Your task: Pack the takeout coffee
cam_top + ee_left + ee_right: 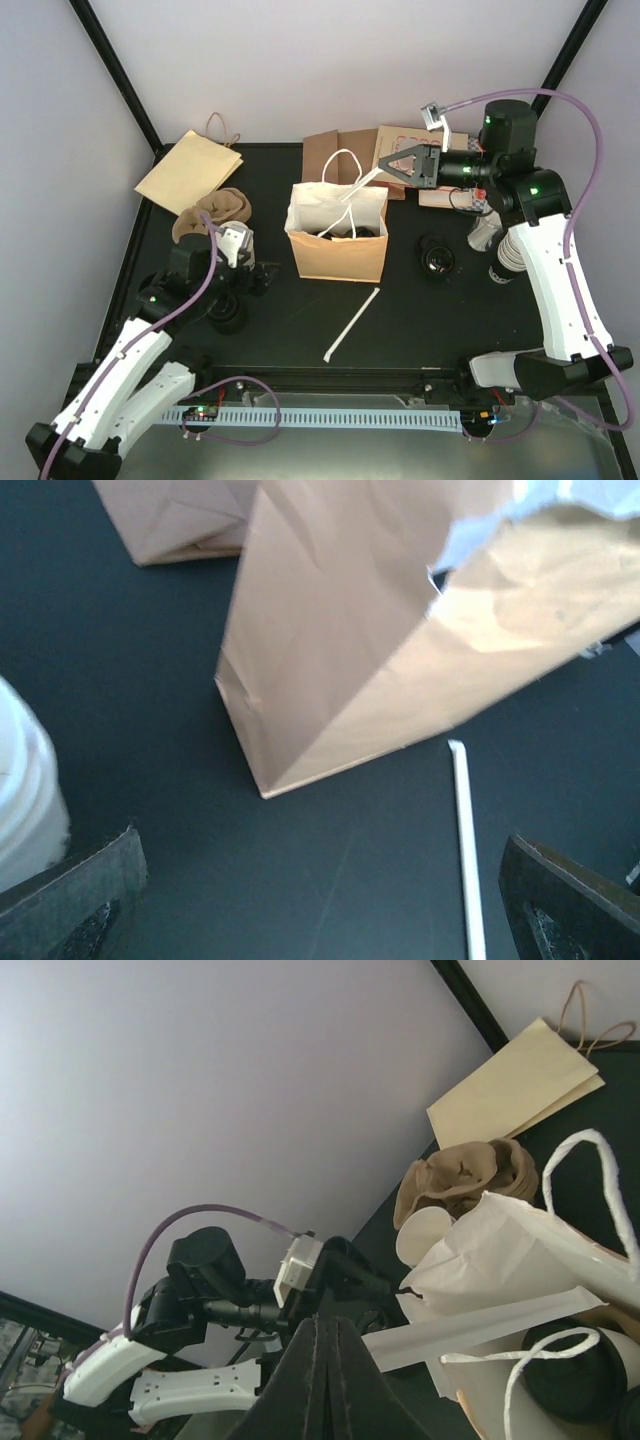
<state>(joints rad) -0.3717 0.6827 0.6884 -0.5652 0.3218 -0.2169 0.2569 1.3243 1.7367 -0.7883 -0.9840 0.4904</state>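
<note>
Tan bag (337, 255) upright on table (450, 320); takeout coffee (572, 1378), black lid on, sits inside. Right hand (388, 167) pinched shut on white strip (480, 1325), prob. a wrapped straw, over bag. Left hand (320, 845) wide open, empty. Looks nearly done; strip likely goes in.

Pale walls (350, 60), black tabletop (420, 320)

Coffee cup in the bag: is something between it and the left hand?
Yes. The paper bag's tan side wall is in the way. The open left hand sits low beside the bag, and the black-lidded coffee cup is inside it.
</note>
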